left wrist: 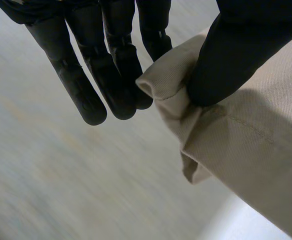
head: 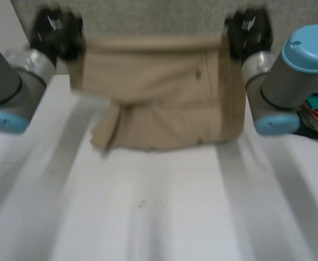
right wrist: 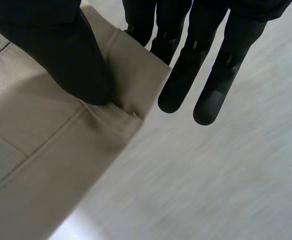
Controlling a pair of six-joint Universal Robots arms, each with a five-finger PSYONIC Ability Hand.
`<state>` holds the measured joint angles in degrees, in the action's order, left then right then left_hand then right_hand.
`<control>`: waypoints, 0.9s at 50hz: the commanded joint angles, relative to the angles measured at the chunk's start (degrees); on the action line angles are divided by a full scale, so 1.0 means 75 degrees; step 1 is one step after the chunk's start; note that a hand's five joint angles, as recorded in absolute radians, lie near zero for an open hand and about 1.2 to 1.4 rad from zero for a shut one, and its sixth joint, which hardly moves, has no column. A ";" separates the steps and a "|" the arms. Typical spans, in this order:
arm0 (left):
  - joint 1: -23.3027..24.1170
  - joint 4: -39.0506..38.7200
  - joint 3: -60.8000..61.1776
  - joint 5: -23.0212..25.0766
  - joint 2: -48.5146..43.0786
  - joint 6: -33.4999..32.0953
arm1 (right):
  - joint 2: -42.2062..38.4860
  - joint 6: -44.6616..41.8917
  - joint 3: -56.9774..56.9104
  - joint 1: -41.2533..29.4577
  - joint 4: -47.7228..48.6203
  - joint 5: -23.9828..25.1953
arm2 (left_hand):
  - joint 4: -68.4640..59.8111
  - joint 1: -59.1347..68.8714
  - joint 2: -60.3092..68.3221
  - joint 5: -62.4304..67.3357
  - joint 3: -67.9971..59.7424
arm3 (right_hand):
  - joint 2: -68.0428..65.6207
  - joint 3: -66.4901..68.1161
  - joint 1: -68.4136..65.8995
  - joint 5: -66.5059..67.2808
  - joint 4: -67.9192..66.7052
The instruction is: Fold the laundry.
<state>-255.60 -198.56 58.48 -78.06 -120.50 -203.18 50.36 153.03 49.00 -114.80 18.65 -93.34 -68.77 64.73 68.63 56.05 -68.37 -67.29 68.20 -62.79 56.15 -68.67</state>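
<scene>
The left hand (left wrist: 226, 55) holds its fingers (left wrist: 111, 80) straight and close together, with one upper corner of the beige garment (left wrist: 256, 145) pinched between them and the thumb. The right hand (right wrist: 61, 55) mirrors this, its straight fingers (right wrist: 206, 75) and thumb nipping the garment's opposite upper corner. In the head view the garment's top edge, its long axis here, runs stretched crosswise from hand to hand. The rest hangs below that edge towards the white surface (head: 164, 217), rumpled at the garment's left-hand side. Each hand sits at its own corner, neither nearer, so laying it flat likely means moving both together.
</scene>
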 commanded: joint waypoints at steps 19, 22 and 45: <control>0.0072 -0.0315 0.2372 -0.0174 0.0059 0.0806 | -0.0561 0.0386 0.0988 -0.0161 0.0444 0.0832 | -0.1498 0.2036 0.1515 0.1860 -0.1550 | -0.1695 0.1574 -0.2294 0.1847 -0.1511; 0.0095 -0.0444 0.3064 -0.0210 -0.0398 0.0338 | -0.0784 0.0327 0.1668 -0.0267 0.0268 0.0844 | -0.1498 0.2036 0.1515 0.1860 -0.1550 | -0.1695 0.1574 -0.2294 0.1847 -0.1511; -0.0033 0.0177 0.6041 -0.0432 0.1780 -0.0320 | 0.0539 0.0608 0.3931 -0.0232 -0.1478 0.0691 | 0.4805 -0.4267 -0.4787 -0.4443 0.4753 | -0.1695 0.1574 -0.2294 0.1847 -0.1511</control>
<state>-254.75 -200.12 99.67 -81.63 -110.99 -206.97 51.55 157.01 75.16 -116.39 6.70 -88.70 -24.41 25.24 25.14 14.32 -25.11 -67.29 68.20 -62.80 57.59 -68.68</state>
